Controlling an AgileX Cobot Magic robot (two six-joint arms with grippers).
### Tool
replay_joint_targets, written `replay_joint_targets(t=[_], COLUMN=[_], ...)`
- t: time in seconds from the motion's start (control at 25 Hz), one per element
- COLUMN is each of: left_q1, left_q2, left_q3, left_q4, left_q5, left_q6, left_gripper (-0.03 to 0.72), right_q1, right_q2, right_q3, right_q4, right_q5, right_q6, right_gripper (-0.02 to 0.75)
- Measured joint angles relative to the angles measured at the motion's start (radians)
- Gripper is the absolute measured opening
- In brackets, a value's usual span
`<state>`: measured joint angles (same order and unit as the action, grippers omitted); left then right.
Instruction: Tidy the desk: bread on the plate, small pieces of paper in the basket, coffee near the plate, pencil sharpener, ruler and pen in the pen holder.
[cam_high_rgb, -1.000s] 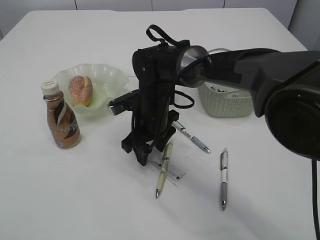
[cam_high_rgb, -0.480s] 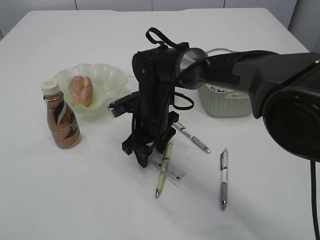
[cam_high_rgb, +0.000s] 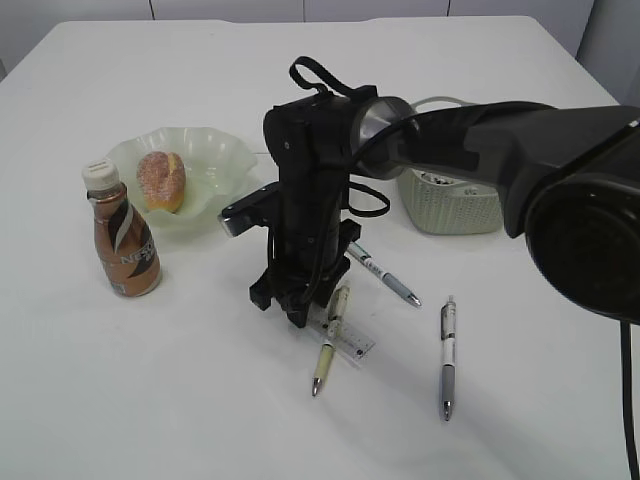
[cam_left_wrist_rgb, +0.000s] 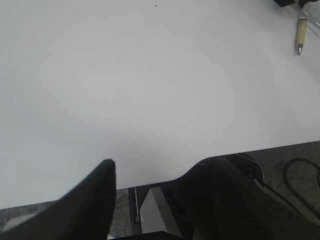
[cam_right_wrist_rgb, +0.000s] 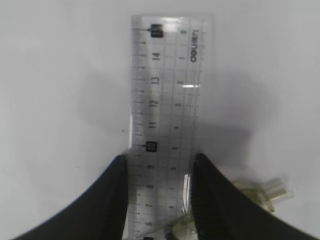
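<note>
The right claw (cam_right_wrist_rgb: 159, 195) is closing on the edges of the clear ruler (cam_right_wrist_rgb: 166, 100), which lies flat on the white worktop (cam_high_rgb: 150, 400); a yellowish pen (cam_high_rgb: 328, 340) lies just beside it. The left claw (cam_left_wrist_rgb: 160, 185) stands apart, well away.

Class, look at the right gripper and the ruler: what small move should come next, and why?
Probably finish closing the right gripper on the ruler: its fingers straddle the ruler's two long edges on the desk, apparently touching them.
</note>
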<state>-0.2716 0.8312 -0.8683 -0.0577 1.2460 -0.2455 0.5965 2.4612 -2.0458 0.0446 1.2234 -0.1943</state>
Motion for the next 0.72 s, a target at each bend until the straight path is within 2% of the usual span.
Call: replay_joint_targets(t=[0.04,0.12,0.48,0.72], left_q1=[0.000,0.000,0.000,0.000], left_q2=[0.000,0.000,0.000,0.000], left_q3=[0.000,0.000,0.000,0.000], left_q4=[0.000,0.000,0.000,0.000], left_q5=[0.000,0.000,0.000,0.000], left_q6=[0.000,0.000,0.000,0.000], left_gripper=[0.445,0.445,0.445,0.445], right_q1=[0.000,0.000,0.000,0.000], right_q2=[0.000,0.000,0.001,0.001], right_q3=[0.000,0.000,-0.035,-0.091], right_q4=[0.000,0.000,-0.004,-0.004], right_q5=[0.000,0.000,0.000,0.000], right_q6=[0.000,0.000,0.002,0.071], right_gripper=[0.328,0.296,0.294,0.294])
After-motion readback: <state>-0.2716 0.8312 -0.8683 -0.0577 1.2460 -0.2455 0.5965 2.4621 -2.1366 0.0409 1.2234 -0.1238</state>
